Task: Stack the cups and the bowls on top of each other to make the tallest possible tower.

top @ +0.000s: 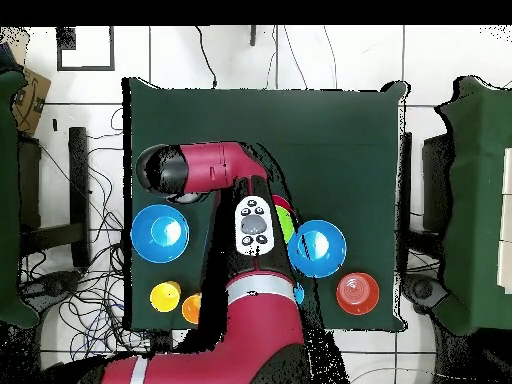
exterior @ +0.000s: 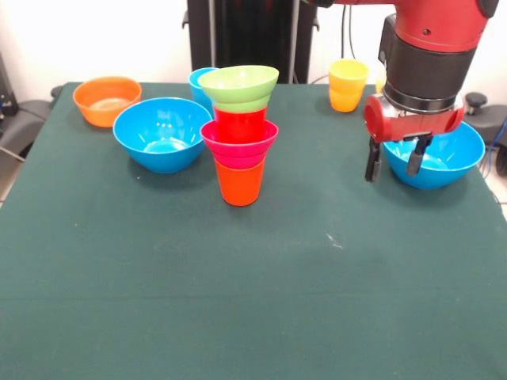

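While gripper (exterior: 394, 159) hangs open, tower (exterior: 240, 134) still stacked

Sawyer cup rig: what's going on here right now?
The tower stands mid-table, four high: orange cup, pink-red bowl, red cup, lime-green bowl on top. The hand hangs open and empty by the blue bowl. Another blue bowl, an orange bowl, a yellow-orange cup and a light blue cup are unstacked.

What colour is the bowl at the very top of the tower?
Lime green, best seen in the front view.
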Robot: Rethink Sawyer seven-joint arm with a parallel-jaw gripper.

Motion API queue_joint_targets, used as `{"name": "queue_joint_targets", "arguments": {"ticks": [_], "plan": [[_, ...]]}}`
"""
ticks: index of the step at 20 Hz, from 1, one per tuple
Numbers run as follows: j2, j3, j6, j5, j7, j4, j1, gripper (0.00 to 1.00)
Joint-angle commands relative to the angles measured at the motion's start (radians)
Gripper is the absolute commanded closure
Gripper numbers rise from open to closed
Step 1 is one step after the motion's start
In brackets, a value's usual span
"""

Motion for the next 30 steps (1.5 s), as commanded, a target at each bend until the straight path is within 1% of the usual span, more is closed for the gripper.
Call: {"name": "queue_joint_targets", "arguments": {"ticks": [1,3,5,7,9,11,14,18,22,24,26,30], "plan": [[-0.004,0.071,0.088,-0.083,-0.101,-0.037,-0.011,0.0],[-0.01,0.068,0.105,-0.081,-0.1,-0.039,-0.01,0.0],[-0.022,0.08,0.128,-0.075,-0.121,-0.029,-0.021,0.0],[-0.042,0.091,0.125,-0.075,-0.143,0.002,-0.035,0.0],[-0.069,0.099,0.158,-0.074,-0.172,0.033,-0.047,0.0],[-0.095,0.1,0.212,-0.085,-0.209,0.067,-0.055,0.0],[-0.117,0.1,0.242,-0.108,-0.242,0.103,-0.065,0.0],[-0.141,0.109,0.249,-0.124,-0.233,0.125,-0.073,0.0],[-0.174,0.123,0.259,-0.132,-0.221,0.182,-0.091,0.0],[-0.177,0.122,0.273,-0.135,-0.204,0.202,-0.091,0.0],[-0.176,0.124,0.259,-0.139,-0.186,0.22,-0.092,0.0],[-0.155,0.13,0.286,-0.134,-0.154,0.214,-0.088,0.0]]}}
